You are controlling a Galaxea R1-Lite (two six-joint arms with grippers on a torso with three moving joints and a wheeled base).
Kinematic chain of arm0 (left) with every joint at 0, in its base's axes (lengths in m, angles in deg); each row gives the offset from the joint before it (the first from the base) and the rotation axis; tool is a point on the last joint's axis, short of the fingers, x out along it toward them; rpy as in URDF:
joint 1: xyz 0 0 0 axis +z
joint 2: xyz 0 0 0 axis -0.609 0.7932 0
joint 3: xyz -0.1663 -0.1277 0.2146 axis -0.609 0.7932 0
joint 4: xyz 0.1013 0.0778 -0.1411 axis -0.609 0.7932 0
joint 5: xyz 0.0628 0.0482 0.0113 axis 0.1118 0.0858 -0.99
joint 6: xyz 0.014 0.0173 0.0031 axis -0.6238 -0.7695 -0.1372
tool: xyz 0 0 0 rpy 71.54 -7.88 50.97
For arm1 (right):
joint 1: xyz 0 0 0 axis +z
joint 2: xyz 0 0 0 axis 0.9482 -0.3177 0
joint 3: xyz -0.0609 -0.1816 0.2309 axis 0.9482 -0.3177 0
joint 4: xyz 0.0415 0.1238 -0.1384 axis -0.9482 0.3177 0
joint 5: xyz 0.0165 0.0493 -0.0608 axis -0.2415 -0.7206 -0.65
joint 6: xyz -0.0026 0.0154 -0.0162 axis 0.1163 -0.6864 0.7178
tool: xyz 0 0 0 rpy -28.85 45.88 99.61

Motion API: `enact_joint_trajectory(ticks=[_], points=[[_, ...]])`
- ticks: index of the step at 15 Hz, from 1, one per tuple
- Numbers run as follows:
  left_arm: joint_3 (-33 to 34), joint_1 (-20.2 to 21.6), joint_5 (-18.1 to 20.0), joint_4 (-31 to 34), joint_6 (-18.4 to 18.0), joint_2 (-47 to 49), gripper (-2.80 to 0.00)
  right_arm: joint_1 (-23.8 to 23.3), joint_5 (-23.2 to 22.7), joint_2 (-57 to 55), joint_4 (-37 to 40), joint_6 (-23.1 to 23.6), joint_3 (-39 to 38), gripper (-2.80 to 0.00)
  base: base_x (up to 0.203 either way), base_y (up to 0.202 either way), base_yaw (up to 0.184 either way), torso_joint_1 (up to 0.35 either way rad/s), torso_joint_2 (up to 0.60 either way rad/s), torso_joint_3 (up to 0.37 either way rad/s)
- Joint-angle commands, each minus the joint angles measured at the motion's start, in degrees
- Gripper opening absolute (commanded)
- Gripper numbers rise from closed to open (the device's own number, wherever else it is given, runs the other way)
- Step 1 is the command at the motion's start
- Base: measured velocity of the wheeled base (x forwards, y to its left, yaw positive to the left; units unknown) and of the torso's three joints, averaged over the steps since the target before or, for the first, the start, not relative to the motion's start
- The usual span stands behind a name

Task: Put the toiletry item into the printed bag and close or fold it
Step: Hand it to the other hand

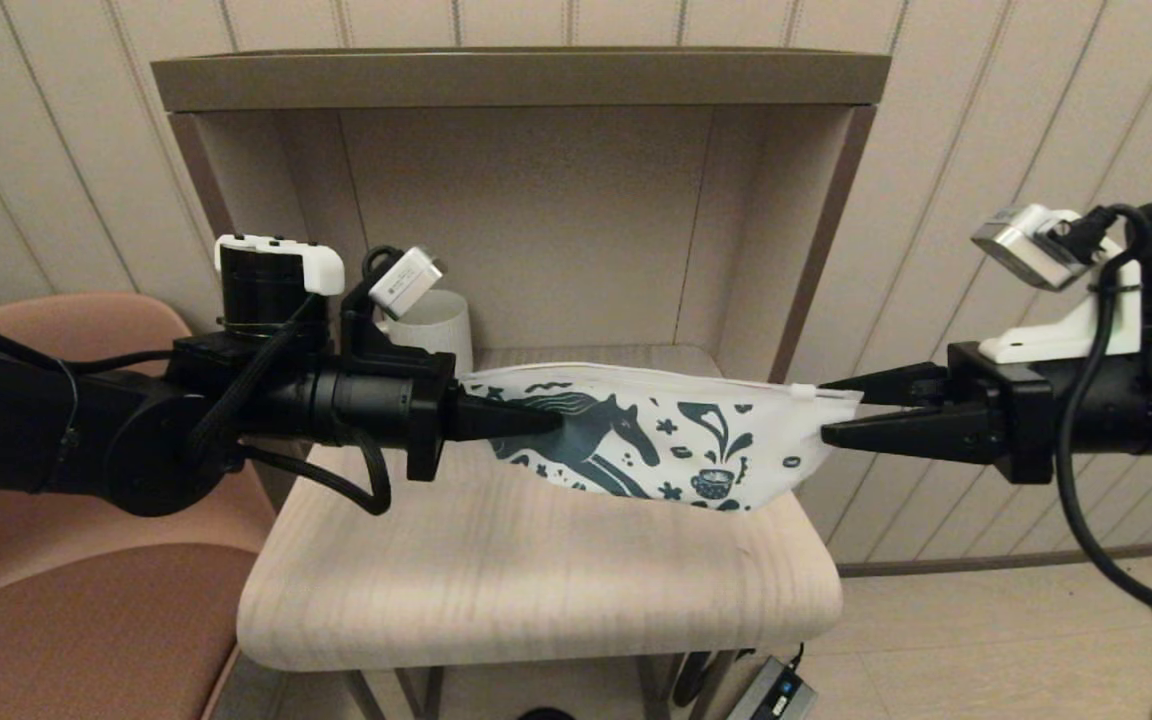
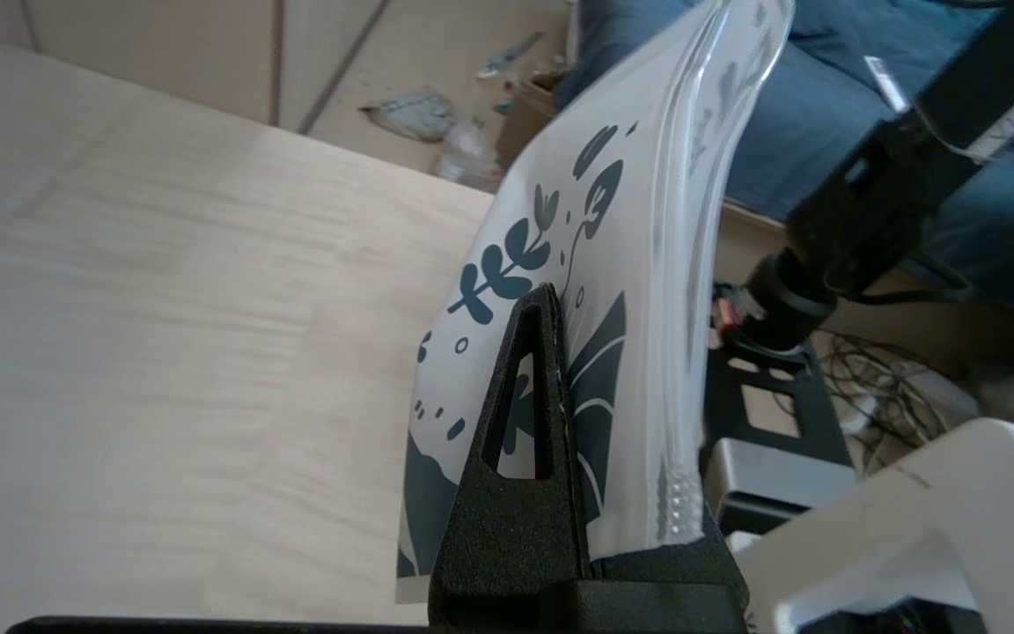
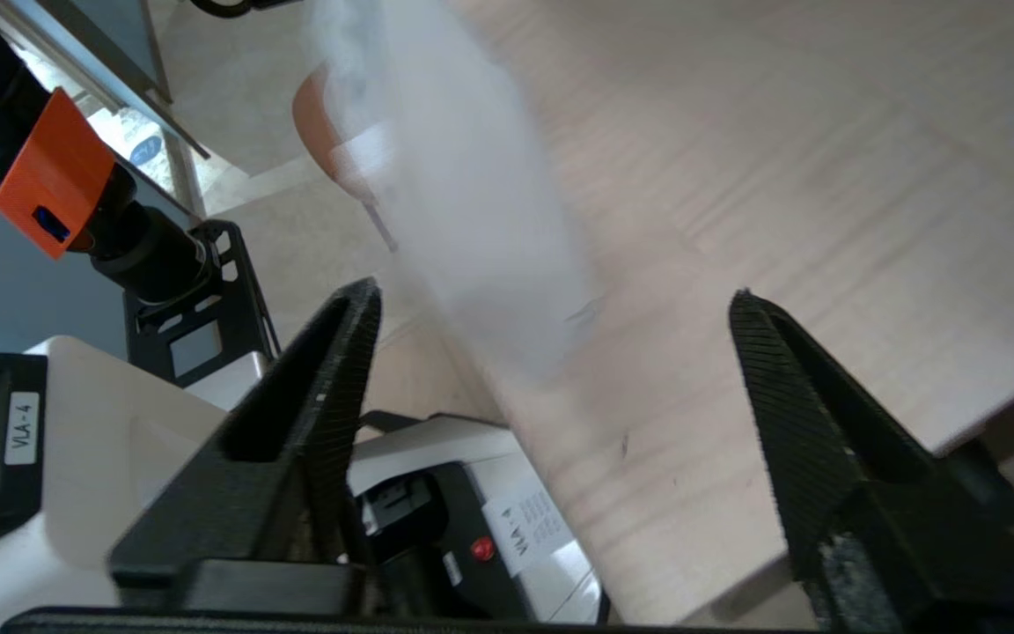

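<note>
A flat white pouch printed with a dark teal horse, flowers and small cups, the printed bag [image 1: 656,435], hangs in the air above a pale wood-grain side table [image 1: 536,580], stretched sideways between two black robot arms. The left gripper [image 1: 526,420] has its jaws pressed together on the bag's left end, and the left wrist view shows a black finger [image 2: 525,440] flat against the printed face. At the bag's right end, the right gripper [image 1: 836,412] has its jaws spread apart, one on either side of the bag's edge and not pinching it; the right wrist view shows the bag as a pale blur between two wide-set fingers [image 3: 322,370]. A small white slider tab sits on the bag's top edge near that right end, so the seal looks drawn across, though I cannot tell whether it is fully shut. The toiletry item, a small white tube, is nowhere in sight on the table; it may be inside the bag, but nothing shows that. A white ribbed mug [image 1: 441,325] stands behind the bag, near the left arm. By my judgement the task is near its end, with the right gripper still to close on the bag's right end before the left lets go.
</note>
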Motion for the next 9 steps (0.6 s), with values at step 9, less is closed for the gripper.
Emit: enact_joint_trajectory(ticks=[9], points=[[0.07,-0.39,0.96,-0.64,-0.22,2.07,-2.8,5.91,-3.03,1.92,-0.7,1.48,-5.12,0.0,0.0,0.0,0.0,0.0,0.0,0.0]])
